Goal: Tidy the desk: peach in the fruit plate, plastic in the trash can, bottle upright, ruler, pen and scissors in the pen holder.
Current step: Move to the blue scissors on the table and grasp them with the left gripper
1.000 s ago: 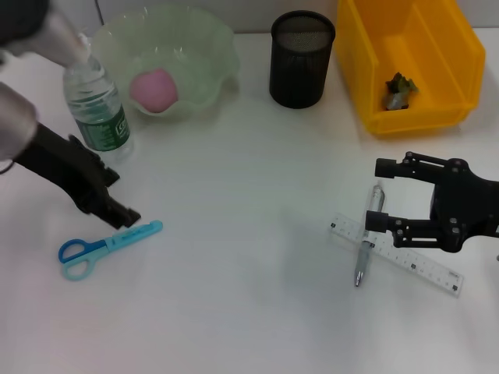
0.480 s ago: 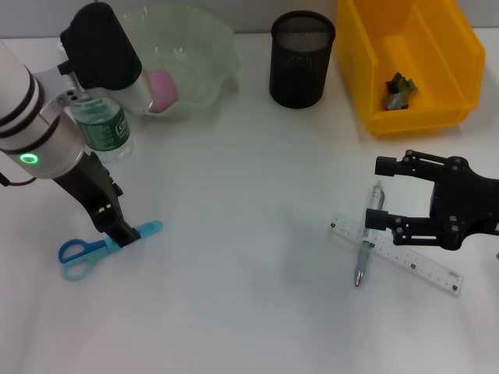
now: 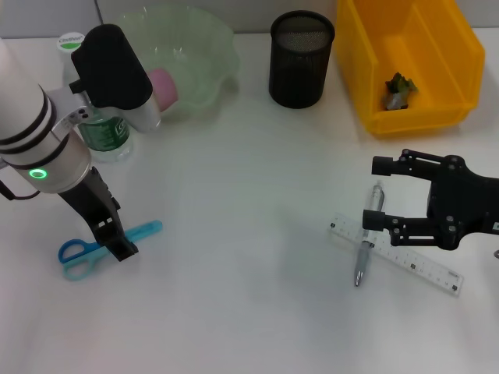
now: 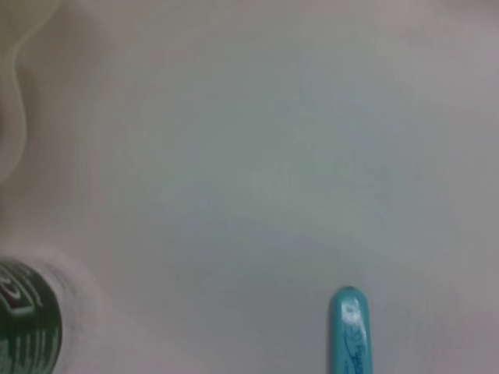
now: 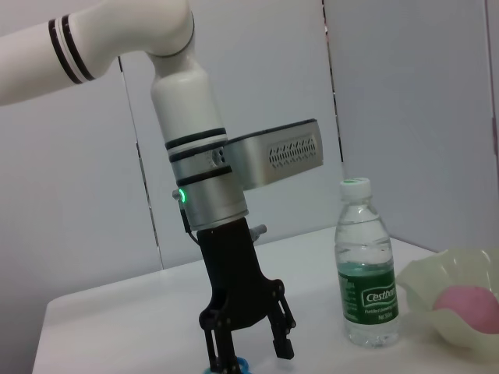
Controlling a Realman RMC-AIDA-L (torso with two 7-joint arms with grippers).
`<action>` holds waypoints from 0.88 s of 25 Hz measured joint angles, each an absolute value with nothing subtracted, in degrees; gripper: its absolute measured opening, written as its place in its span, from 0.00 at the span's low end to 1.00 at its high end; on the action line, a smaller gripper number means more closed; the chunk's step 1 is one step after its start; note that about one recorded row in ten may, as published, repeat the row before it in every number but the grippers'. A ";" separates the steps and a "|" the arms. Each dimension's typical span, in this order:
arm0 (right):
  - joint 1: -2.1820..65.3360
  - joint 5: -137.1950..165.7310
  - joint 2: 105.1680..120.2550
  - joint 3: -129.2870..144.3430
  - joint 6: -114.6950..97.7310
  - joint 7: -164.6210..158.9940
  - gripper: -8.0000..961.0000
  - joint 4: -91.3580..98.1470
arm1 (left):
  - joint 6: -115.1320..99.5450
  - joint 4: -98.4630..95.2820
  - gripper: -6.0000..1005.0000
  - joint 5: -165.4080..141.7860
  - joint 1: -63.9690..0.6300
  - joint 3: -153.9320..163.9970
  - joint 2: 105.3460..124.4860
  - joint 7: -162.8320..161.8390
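Scissors (image 3: 105,243) lie flat on the desk (image 3: 249,312); left gripper (image 3: 118,248), jaws spread, straddles the blades. Recommend squeezing squarely at mid-length. Right gripper (image 3: 376,193), jaws wide, hovers over pen (image 3: 368,243) and ruler (image 3: 405,261)

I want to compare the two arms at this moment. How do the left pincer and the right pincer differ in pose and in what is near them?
The left pincer points down at the blue scissors, while the right pincer lies level, its open fingers reaching sideways. The left pincer works beside the upright bottle; the right pincer hovers by the pen and ruler. Both are black and open, holding nothing.
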State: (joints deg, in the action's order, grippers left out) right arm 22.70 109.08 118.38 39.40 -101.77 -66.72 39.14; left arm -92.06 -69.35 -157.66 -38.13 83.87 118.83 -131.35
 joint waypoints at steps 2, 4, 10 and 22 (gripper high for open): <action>23.03 109.11 118.38 39.46 -101.78 -66.70 0.87 39.23 | -91.78 -69.26 0.79 -157.72 -37.97 84.19 118.83 -131.73; 23.17 109.12 118.38 39.46 -101.77 -66.69 0.87 39.23 | -91.66 -69.23 0.79 -157.74 -37.90 84.41 118.83 -131.92; 23.39 109.16 118.39 39.47 -100.81 -66.65 0.87 39.10 | -90.72 -67.52 0.70 -159.43 -37.88 86.23 118.87 -132.29; 23.17 109.16 118.51 39.46 -101.07 -66.62 0.87 38.93 | -90.51 -67.38 0.63 -159.90 -37.90 87.19 119.00 -132.21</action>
